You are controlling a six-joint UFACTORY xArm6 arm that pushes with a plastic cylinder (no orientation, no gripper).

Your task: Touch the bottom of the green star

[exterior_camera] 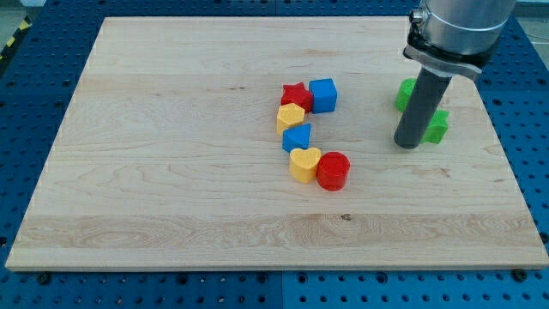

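My tip [408,142] rests on the board at the view's right. A green block [438,126], partly hidden behind the rod, sits just right of the tip and seems to touch it; its shape is unclear. A second green block [405,93] shows above it, also partly hidden by the rod. Which of the two is the star I cannot tell.
A cluster stands mid-board: red star [296,95], blue cube [323,94], yellow block [291,116], small blue block [297,136], yellow heart [304,164], red cylinder [333,170]. The wooden board [171,172] lies on a blue perforated table.
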